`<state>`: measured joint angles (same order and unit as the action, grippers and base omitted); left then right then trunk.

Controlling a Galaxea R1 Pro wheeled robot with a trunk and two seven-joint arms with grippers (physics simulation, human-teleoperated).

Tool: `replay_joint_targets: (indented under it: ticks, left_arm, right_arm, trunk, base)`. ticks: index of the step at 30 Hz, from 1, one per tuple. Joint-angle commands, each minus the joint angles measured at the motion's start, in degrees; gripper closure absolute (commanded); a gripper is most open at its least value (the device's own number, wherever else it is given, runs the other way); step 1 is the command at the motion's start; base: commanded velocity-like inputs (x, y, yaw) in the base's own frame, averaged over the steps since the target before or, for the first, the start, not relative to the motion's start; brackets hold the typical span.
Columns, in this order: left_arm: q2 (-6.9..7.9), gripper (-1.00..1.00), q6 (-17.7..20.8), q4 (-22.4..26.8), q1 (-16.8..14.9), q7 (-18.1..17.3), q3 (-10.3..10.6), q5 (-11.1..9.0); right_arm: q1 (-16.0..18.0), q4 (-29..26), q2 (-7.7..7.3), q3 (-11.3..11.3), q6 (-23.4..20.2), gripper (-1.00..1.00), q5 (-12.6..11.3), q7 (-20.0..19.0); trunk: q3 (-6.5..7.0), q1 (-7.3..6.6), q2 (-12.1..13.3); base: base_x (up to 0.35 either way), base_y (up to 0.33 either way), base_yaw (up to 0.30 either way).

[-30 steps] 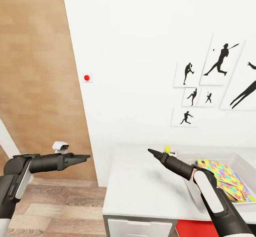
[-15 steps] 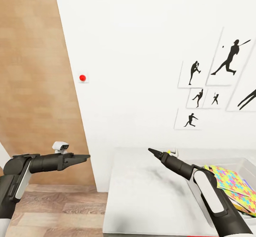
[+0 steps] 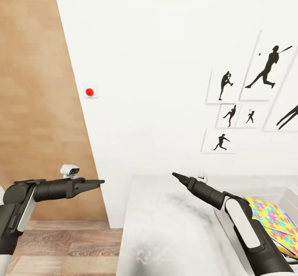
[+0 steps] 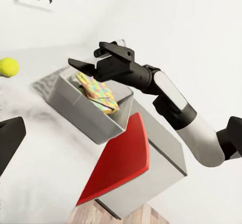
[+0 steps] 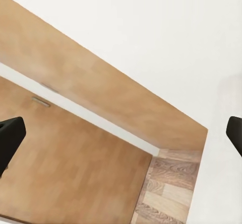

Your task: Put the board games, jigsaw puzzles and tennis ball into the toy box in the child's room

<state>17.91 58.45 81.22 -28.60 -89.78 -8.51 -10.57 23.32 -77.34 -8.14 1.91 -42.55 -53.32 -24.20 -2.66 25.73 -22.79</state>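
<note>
White wall (image 3: 157,61) ahead of me, framed black silhouette prints (image 3: 248,98) to the right, a wooden door panel (image 3: 37,102) to the left, a small red button (image 3: 89,92) on the wall between them. Plank floor (image 3: 54,247) shows low on the left.

My right gripper (image 3: 179,178): in the head view the fingers look pressed to a point, but the right wrist view has dark finger pads (image 5: 10,138) at opposite edges with a wide gap, so I read them as spread. Nothing between them. It hangs over the table (image 3: 165,226), light grey top, near the back edge.

My left gripper (image 3: 97,182): tips look close together in the head view, but the left wrist view shows both fingers (image 4: 9,138) at opposite frame edges with a wide gap, so I read them as spread. It is held level off the table's left end, above the floor.

Further out: the toy box (image 3: 285,195) sits on the table beside my right forearm, with the jigsaw puzzles (image 3: 271,218) lying inside it, multicoloured. From the left wrist view the tennis ball (image 4: 8,66) rests on the tabletop, apart from the toy box. A red panel (image 4: 121,158) shows below the table edge.
</note>
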Motion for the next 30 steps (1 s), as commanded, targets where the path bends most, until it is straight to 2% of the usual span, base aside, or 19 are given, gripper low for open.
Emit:
replay_joint_targets:
  ticks: [1,7,11,14,18,30]
  left_arm:
    - [0.02,-1.0,0.6,0.0,0.0,-0.2,-0.2,0.1]
    - [0.02,-1.0,0.6,0.0,0.0,-0.2,-1.6,0.1]
    - [0.35,-1.0,0.4,-1.0,0.0,0.1,-1.3,0.4]
    - [0.19,-1.0,0.4,-0.9,0.0,0.1,-1.4,0.4]
    - [0.33,-1.0,0.4,-0.9,0.0,0.0,-1.4,0.4]
    - [0.37,-1.0,0.4,-0.9,0.0,0.0,-1.4,0.4]
  right_arm:
    - [0.1,0.0,-0.03,0.0,-0.2,-1.0,-0.1,-0.1]
    - [0.1,0.0,-0.03,0.0,-0.2,-1.0,0.0,0.0]
    - [-0.7,-0.3,1.09,-1.3,1.1,-1.0,-1.2,-1.3]
    - [-0.1,0.2,1.18,-2.2,1.4,-1.0,-0.6,-0.9]
    - [0.2,0.7,1.12,-1.5,1.9,-1.0,0.4,0.3]
    - [0.2,0.8,1.04,-1.7,2.0,-1.0,0.6,1.1]
  trunk:
    - [-0.13,0.05,-0.1]
    - [-0.13,0.05,-0.1]
    - [-0.13,0.05,-0.1]
    - [-0.13,0.05,-0.1]
    - [-0.13,0.05,-0.1]
    - [-0.13,0.05,-0.1]
  base:
    - [0.109,-0.002,-0.004]
    - [0.132,-0.001,-0.001]
    - [0.0,0.0,0.0]
    - [0.0,0.0,0.0]
    - [0.0,0.0,0.0]
    - [0.0,0.0,0.0]
